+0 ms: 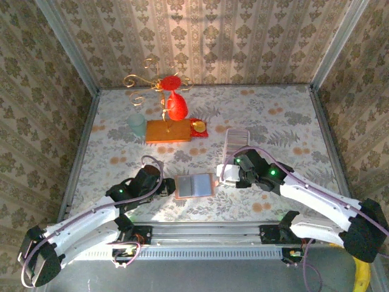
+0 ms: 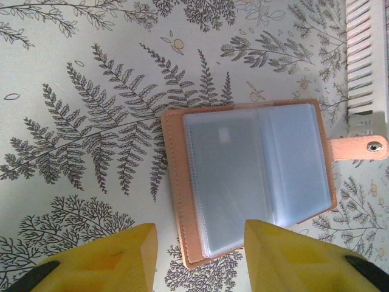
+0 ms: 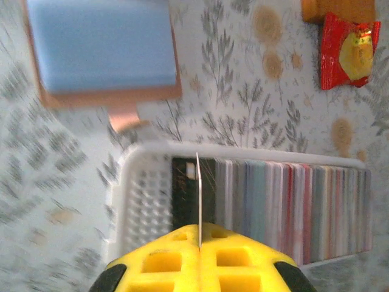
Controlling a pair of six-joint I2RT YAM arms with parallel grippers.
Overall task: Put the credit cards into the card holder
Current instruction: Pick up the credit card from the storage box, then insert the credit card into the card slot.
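Counter: floral counter [image 1: 279, 121], patterned walls on three sides.
Card holder: the card holder [image 1: 194, 185] lies open at centre of the top view, strap [image 2: 358, 147] toward the white tray [image 1: 237, 139].
Right gripper: your right gripper [image 3: 199, 228] is pinched on one credit card [image 3: 199, 182], edge-on over the tray's credit cards [image 3: 292, 201].
Left gripper: your left gripper [image 2: 197, 243] is half spread at the holder's left edge, clamping nothing.
Risk: with so thin a pinch, the card may twist or snag its neighbours.
Room: you have open counter between tray and holder; mind the strap.
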